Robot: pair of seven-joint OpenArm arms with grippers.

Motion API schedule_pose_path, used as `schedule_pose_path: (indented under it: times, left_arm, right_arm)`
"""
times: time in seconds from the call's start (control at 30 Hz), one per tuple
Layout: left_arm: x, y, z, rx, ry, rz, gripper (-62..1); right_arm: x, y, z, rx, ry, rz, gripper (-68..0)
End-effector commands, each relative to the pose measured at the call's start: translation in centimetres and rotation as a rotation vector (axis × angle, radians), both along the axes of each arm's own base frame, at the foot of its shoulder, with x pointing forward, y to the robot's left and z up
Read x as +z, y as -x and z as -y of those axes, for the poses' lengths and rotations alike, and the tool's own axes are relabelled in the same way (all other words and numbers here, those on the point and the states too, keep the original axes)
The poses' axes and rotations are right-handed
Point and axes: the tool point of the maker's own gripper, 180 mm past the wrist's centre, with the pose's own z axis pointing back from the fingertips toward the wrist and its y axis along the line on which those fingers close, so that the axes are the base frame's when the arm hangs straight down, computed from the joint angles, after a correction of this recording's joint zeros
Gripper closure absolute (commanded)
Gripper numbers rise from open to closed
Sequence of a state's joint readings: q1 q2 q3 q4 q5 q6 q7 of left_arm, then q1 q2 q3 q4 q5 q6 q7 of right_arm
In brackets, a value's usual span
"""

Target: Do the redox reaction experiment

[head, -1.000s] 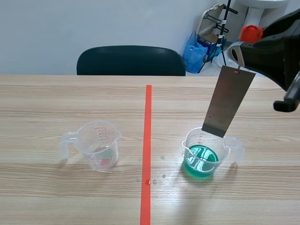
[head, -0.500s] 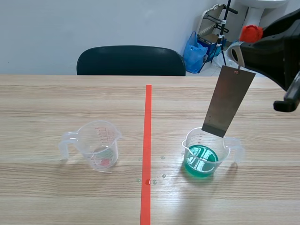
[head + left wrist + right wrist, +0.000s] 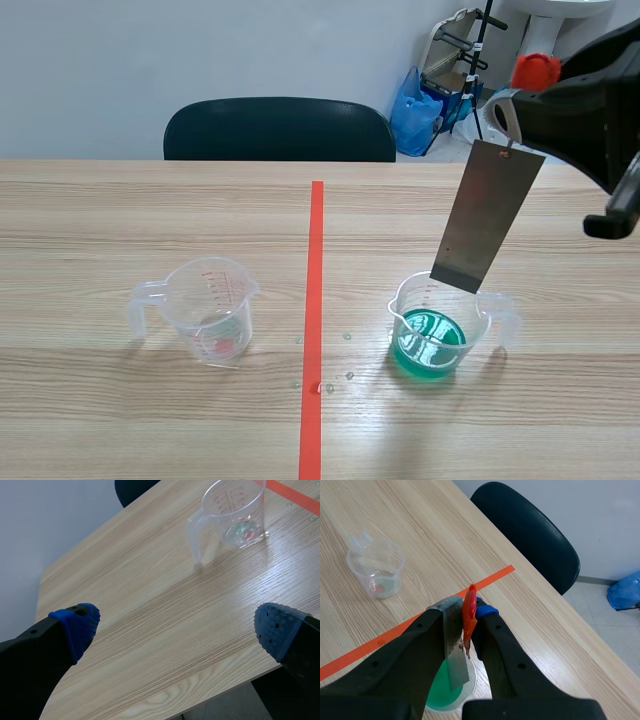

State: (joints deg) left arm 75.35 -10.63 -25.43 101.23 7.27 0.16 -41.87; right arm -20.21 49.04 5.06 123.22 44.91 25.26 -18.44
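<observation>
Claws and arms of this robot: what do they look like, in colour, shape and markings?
Both claws are black, each with two thick fingers. The left claw has rounded blue pads covered with small raised dots. On the right claw only a bit of one blue pad shows. The right arm is black, bulky and smooth. No markings are visible.

The left gripper (image 3: 175, 627) has two thick black fingers with blue dotted pads (image 3: 80, 627) and tiny round holes (image 3: 32, 631). The right gripper (image 3: 465, 615) is smooth black, likewise holed, with one blue pad showing. At two o'clock, the right arm (image 3: 590, 110) is bulky and black.
</observation>
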Motion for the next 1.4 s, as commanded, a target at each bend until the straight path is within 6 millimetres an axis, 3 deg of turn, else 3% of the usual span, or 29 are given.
schedule_pose_path:
  times: [0.0, 0.3, 0.47, 0.6, 0.73, 0.83, 0.9, 1.1, 1.37]
  left_arm:
    - [0.5, -0.2, 0.1, -0.001, 0.008, 0.021, -62.3]
    - [0.1, -0.1, -0.2, 0.013, 0.0, -0.002, -62.3]
    - [1.0, -0.5, 0.9, -0.04, 0.041, 0.05, -62.3]
    - [0.5, -0.7, 1.8, -0.081, 0.066, 0.03, -62.3]
    - [-0.1, -1.4, 2.5, -0.138, 0.09, 0.006, -23.8]
    - [-0.7, -2.7, 3.0, -0.18, 0.117, -0.022, -8.8]
    - [-0.5, -3.7, 3.5, -0.217, 0.159, -0.023, -4.5]
    - [2.4, -8.3, 4.6, -0.289, 0.357, 0.064, -4.1]
    - [2.5, -12.9, 9.6, -0.473, 0.43, -0.022, -4.1]
  right_arm:
    - [0.7, -0.2, 0.0, -0.001, -0.017, 0.02, -0.6]
    - [0.7, -0.2, 0.0, 0.0, -0.018, 0.02, -0.6]
    - [0.7, -0.2, 0.0, 0.0, -0.018, 0.02, -0.6]
    - [0.7, -0.2, 0.0, 0.0, -0.018, 0.02, -0.6]
    - [0.7, -0.2, 0.0, 0.0, -0.018, 0.02, -0.6]
    - [0.7, -0.2, -0.1, 0.002, -0.017, 0.02, -0.6]
    - [0.7, -0.2, -0.1, 0.002, -0.017, 0.02, -0.6]
    - [0.7, -0.2, -0.1, 0.003, -0.018, 0.019, -0.6]
    - [0.7, -0.2, -0.1, 0.003, -0.017, 0.019, -0.6]
